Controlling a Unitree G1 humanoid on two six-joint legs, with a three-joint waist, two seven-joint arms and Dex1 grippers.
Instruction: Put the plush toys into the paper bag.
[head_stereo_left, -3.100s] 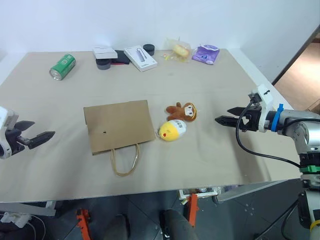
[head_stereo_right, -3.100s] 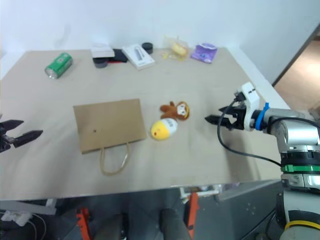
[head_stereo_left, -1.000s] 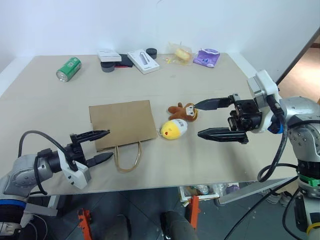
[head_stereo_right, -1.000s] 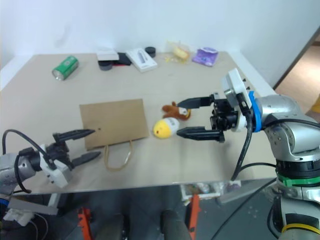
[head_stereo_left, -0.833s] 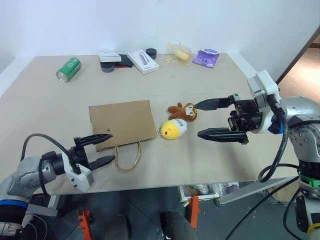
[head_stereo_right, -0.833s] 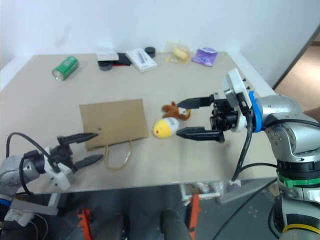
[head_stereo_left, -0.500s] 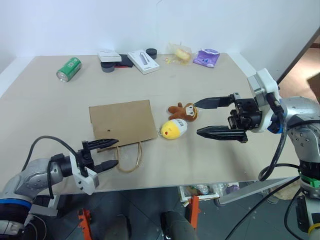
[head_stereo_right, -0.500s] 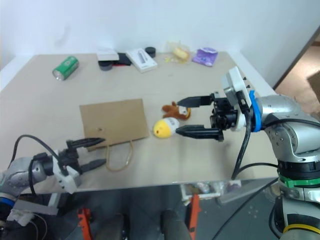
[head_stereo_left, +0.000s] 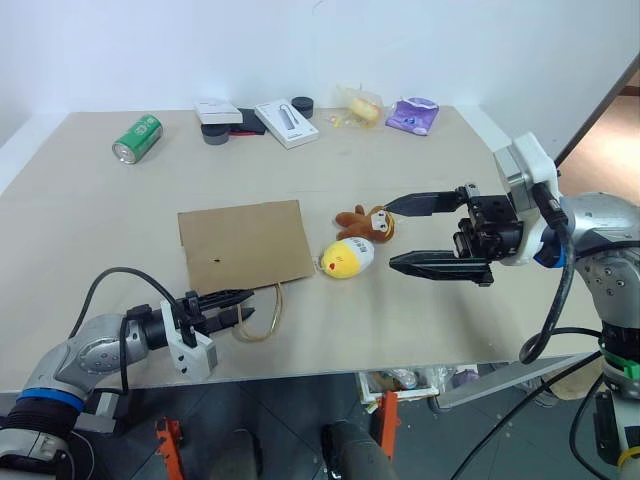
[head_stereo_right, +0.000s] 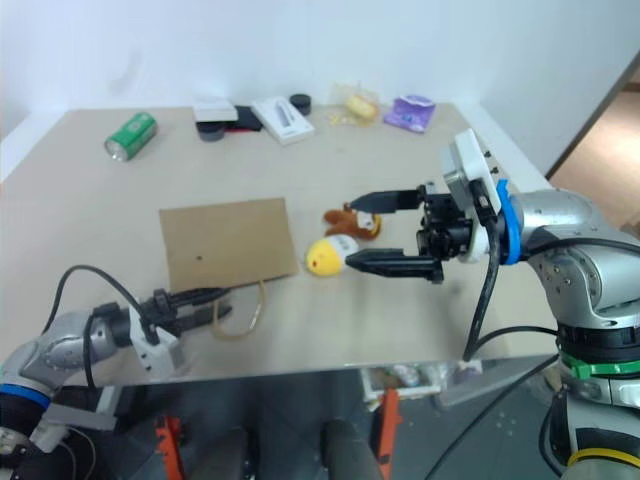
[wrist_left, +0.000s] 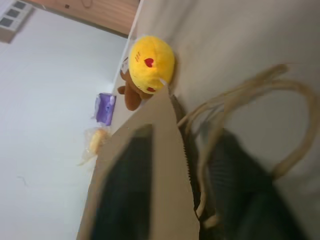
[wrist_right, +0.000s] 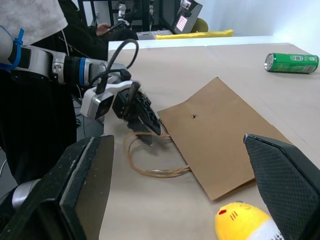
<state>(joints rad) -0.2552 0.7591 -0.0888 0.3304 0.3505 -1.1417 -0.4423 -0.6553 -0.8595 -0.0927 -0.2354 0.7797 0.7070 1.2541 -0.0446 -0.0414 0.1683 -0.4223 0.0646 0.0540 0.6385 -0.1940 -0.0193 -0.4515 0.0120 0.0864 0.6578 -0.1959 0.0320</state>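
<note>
The brown paper bag (head_stereo_left: 245, 245) lies flat mid-table, its cord handle (head_stereo_left: 264, 316) looping toward the near edge. My left gripper (head_stereo_left: 238, 306) is low at the bag's near edge beside the handle. Its fingers (wrist_left: 125, 190) are closing with the bag's paper edge between them. The yellow egg-shaped plush toy (head_stereo_left: 346, 259) lies just right of the bag. The brown monkey plush toy (head_stereo_left: 366, 222) touches it on its far side. My right gripper (head_stereo_left: 390, 235) hovers to the right of both toys, wide open and holding nothing, pointing at them.
Along the table's far edge lie a green can (head_stereo_left: 131, 137), white boxes (head_stereo_left: 282, 120), small dark items (head_stereo_left: 298, 103), a clear-wrapped yellowish item (head_stereo_left: 361, 103) and a purple pouch (head_stereo_left: 412, 111). The table's front edge (head_stereo_left: 330, 372) runs just below my left gripper.
My left gripper slid right along the near edge to the bag's handle side and is closing from wide open onto the bag's edge. The right gripper rose and moved toward both toys, which stayed put.
</note>
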